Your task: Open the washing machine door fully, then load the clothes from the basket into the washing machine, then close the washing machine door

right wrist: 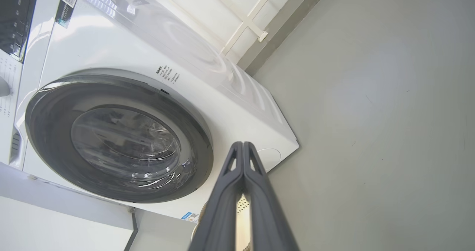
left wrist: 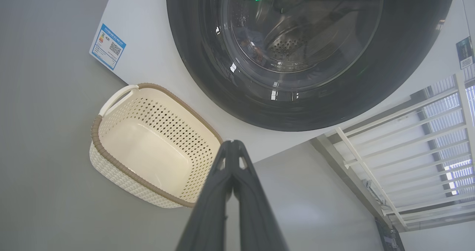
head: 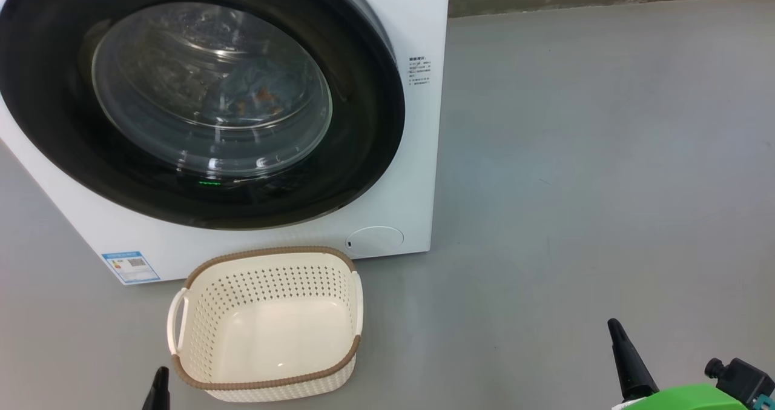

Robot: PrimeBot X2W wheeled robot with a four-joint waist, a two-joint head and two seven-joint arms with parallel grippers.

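**Head view.** The washing machine (head: 418,155) stands on the grey floor (head: 575,155). The washing machine door (head: 363,125) is closed flat against the front panel. The clothes (head: 260,92) lie inside the drum and show through the door glass as blue fabric with orange-brown marks. The basket (head: 266,252) sits on the floor just in front of the machine, below the door, between the blue label (head: 130,267) and the round flap (head: 375,240). Its cream bottom is fully exposed. The left hand (head: 160,389) shows as a dark tip at the lower left, just beside the basket's near left corner. The right hand (head: 614,328) rises at the lower right, well apart from the basket and over bare floor.

**Left wrist view.** The two fingers of the left hand are pressed together along their length: closed, gripping nothing. The tips point toward the machine front below the door rim, close to one end of the basket rim. The perforated steel drum (left wrist: 285,47) shows through the glass. A white window grille (left wrist: 408,132) is at the right.

**Right wrist view.** The fingers of the right hand meet at the tips: closed, gripping nothing. They overlap the machine's lower corner near the flap. The door lies flush with the front. A strip of the basket shows behind the fingers.
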